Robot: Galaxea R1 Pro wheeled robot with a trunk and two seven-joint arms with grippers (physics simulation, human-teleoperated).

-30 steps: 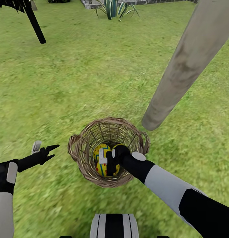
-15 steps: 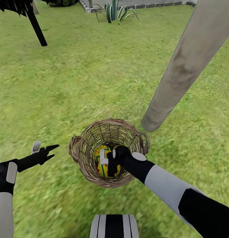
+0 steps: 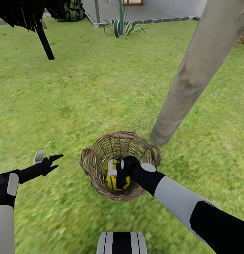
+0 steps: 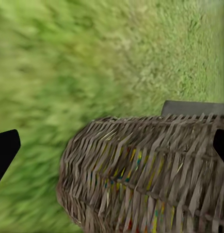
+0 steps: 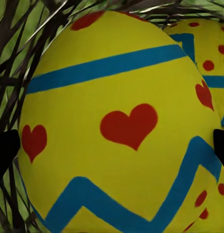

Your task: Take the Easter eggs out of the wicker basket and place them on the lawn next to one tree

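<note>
The wicker basket point(image 3: 95, 176) stands upright on the lawn point(image 3: 100, 91), close to the base of the pale grey tree point(image 3: 187, 84). My right gripper point(image 3: 115, 173) reaches down inside it, open, with its fingertips either side of a yellow Easter egg point(image 5: 117, 87) with blue bands and red hearts. A second egg point(image 5: 211, 43) lies just behind that one. My left gripper point(image 3: 49, 157) hovers open and empty over the grass beside the basket; its wrist view faces the woven wall of the basket point(image 4: 141, 174).
A thin black-trunked tree point(image 3: 44, 40) stands at the far left. A spiky striped plant point(image 3: 121, 23) grows by a stone kerb point(image 3: 143, 22) at the back. Open grass lies all around the basket and the pale trunk.
The head camera has tilted up, showing more of the far garden. My right gripper stays in the basket over the egg, and the left arm has not moved.
</note>
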